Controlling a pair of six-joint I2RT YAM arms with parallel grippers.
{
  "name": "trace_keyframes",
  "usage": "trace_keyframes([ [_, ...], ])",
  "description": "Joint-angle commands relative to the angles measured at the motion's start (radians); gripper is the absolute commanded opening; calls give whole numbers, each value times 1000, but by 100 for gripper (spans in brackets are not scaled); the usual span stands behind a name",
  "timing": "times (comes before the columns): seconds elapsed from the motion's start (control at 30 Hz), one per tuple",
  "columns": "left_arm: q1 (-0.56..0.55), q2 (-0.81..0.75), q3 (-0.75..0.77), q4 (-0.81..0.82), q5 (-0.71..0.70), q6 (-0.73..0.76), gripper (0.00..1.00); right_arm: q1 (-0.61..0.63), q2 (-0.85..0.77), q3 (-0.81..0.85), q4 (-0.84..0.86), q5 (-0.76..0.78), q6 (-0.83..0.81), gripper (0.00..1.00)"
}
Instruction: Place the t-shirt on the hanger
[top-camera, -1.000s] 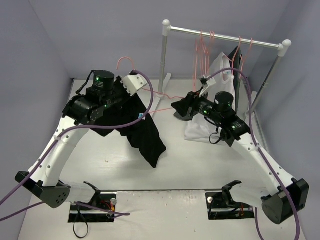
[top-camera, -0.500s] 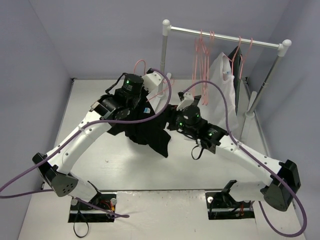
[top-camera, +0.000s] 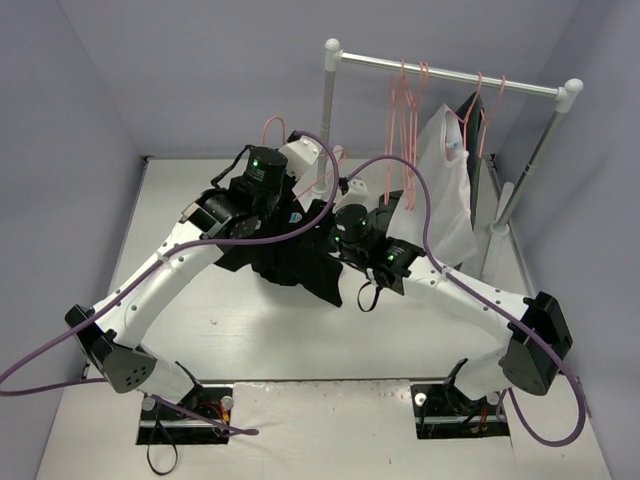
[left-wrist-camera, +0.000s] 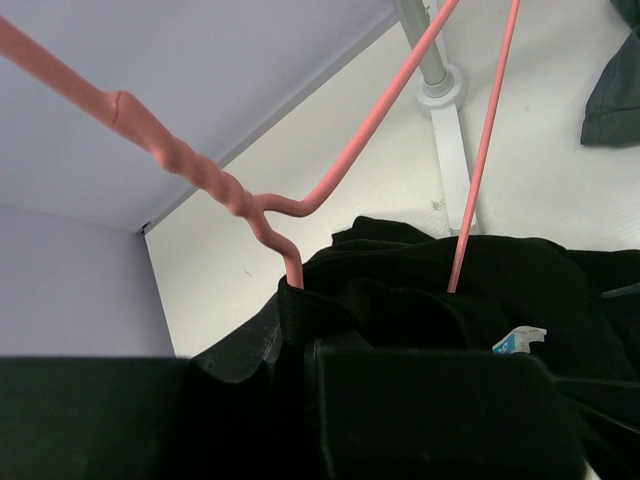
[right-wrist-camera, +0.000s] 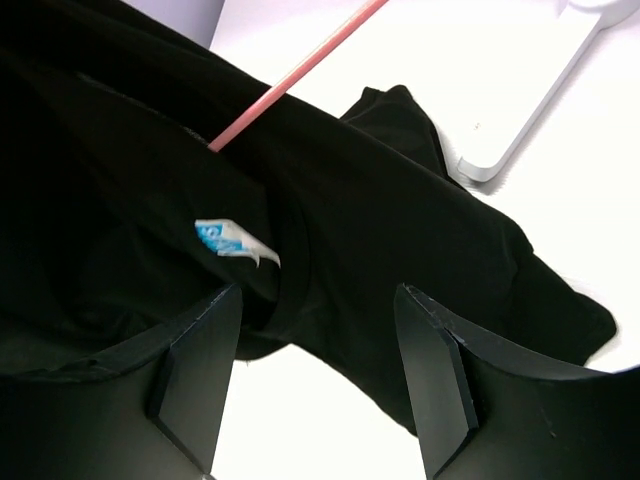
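- table (top-camera: 200, 340): bare room at left and near edges; rack (top-camera: 450, 75) bounds the far right
- t-shirt (top-camera: 300, 265): hangs mid-table between the arms; long axis droops near-right
- hanger (left-wrist-camera: 200, 170): hook points toward the back wall; left gripper (left-wrist-camera: 305, 345) clamped on the shirt where one hanger arm goes in
- right gripper (right-wrist-camera: 320, 370): fingers apart over the collar

The t-shirt (top-camera: 300, 268) I am working on is plain black and soft, lifted clear of the table (top-camera: 200, 340) near its middle and hanging bunched in crumpled folds, with a small white-and-blue label (right-wrist-camera: 228, 240) showing. My hanger (left-wrist-camera: 200, 172) is thin pink wire with a twisted neck. Its hook rises above the shirt, one arm drops into the black cloth, and the other runs out clear of it.
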Motion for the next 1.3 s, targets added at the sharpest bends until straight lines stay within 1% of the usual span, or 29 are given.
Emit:
trace_keyframes([
  [0.0,-9,-47,44,88,4,-39,0,10,29,53,97,45,42,59],
  [0.4,-13,-59,17,86,41,-69,0,18,133,54,115,28,69,59],
  [0.53,-15,-73,-1,87,37,-76,0,19,145,28,113,40,69,59],
  [0.7,-13,-94,-13,84,7,-55,0,13,119,-38,109,80,70,59],
  [0.83,-15,-112,-27,85,-2,-42,0,5,90,-82,64,131,62,58],
  [1.0,-12,-145,-86,87,-30,-11,0,-27,19,-113,0,182,34,58],
  [1.17,-10,-207,-155,97,-7,13,0,-72,-50,-115,-55,204,-20,58],
  [1.2,-9,-236,-192,114,3,29,0,-100,-71,-113,-70,202,-33,58],
  [1.27,0,-284,-218,121,48,66,0,-123,-98,-115,-90,174,-49,55],
])
